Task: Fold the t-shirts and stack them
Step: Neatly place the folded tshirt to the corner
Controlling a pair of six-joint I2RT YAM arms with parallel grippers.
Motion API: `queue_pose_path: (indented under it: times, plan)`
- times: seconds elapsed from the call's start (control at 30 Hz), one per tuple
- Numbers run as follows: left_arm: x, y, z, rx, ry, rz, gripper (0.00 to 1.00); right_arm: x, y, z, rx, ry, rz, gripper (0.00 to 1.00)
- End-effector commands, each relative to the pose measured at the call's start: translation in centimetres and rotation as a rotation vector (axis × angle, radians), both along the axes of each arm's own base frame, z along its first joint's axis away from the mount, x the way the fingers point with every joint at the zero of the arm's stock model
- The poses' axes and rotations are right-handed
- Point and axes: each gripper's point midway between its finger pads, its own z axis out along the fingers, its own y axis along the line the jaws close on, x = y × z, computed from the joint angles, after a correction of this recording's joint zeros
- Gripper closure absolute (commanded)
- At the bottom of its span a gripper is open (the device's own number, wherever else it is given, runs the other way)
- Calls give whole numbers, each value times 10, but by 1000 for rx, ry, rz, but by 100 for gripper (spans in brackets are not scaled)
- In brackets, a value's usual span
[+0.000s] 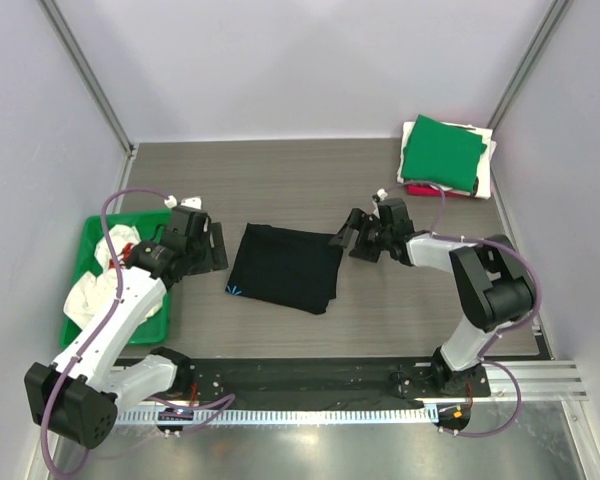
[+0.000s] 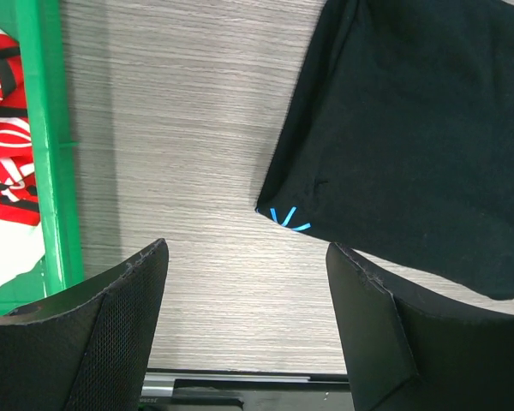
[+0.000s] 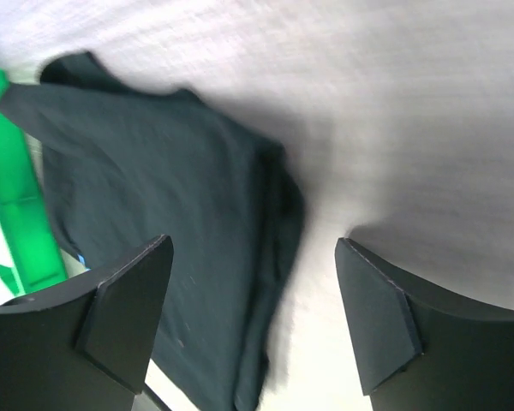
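flanking the folded black shirt (image 1: 285, 267), left gripper (image 1: 214, 246) and right gripper (image 1: 343, 238) hang with jaws apart; best to pinch all layers together, evenly.

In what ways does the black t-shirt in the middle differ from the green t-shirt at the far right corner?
The black t-shirt lies alone on the bare table; the green t-shirt tops a pile of white cloth and red cloth. The black t-shirt bears a small blue mark at one corner; the green t-shirt looks plain. Both are folded flat into rough rectangles.
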Motion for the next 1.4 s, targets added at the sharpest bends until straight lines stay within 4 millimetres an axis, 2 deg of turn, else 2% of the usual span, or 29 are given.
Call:
queue_pose_path:
  times: [0.0, 0.13, 0.23, 0.3, 0.4, 0.57, 0.6, 0.63, 0.77, 0.83, 0.9, 0.93, 0.97, 1.0, 1.03, 1.07, 1.23, 1.37]
  plan:
    - [7, 5, 9, 21, -45, 7, 25, 7, 9, -15, 1, -5, 49, 18]
    - [7, 6, 10, 25, -53, 14, 25, -5, 28, -37, 34, 34, 111, 21]
    - [7, 8, 12, 26, -59, 19, 25, -19, 39, -45, 76, 60, 148, 26]
    - [7, 8, 11, 24, -60, 20, 25, -21, 43, -40, 122, 42, 149, 27]
    - [6, 7, 11, 22, -58, 18, 24, -26, 47, -38, 162, 44, 164, 35]
    - [5, 6, 11, 19, -52, 14, 25, -26, 56, -33, 225, 30, 193, 57]
    - [5, 5, 15, 10, -58, 15, 25, -25, 60, -29, 259, 18, 207, 61]
    - [3, 5, 17, 4, -60, 13, 25, -24, 62, -28, 271, 13, 217, 69]
    - [-8, 10, 27, 0, -81, 19, 24, -21, 66, -17, 282, -17, 255, 88]
    - [-13, 17, 25, 13, -86, 45, 24, -14, 61, -3, 251, -55, 261, 98]
    - [-15, 17, 29, -5, -114, 57, 24, -5, 52, 16, 196, -69, 249, 99]
    - [-16, 14, 32, -24, -122, 40, 24, 3, 44, 19, 118, -117, 249, 99]
    - [-16, 13, 32, -27, -127, 36, 24, -3, 35, 15, 65, -63, 241, 99]
    - [-17, 14, 34, -29, -140, 37, 24, 4, 27, 21, 27, -81, 228, 99]
    - [-14, 14, 34, -30, -157, 38, 23, 14, 24, 44, 6, -138, 222, 99]
    - [-15, 15, 30, -24, -152, 41, 23, 14, 11, 41, -63, -132, 208, 99]
    - [-14, 13, 21, -6, -96, 27, 24, 40, -32, 84, -220, -248, 132, 99]
    - [-14, 12, 21, -11, -95, 26, 25, 51, -56, 114, -297, -350, 100, 99]
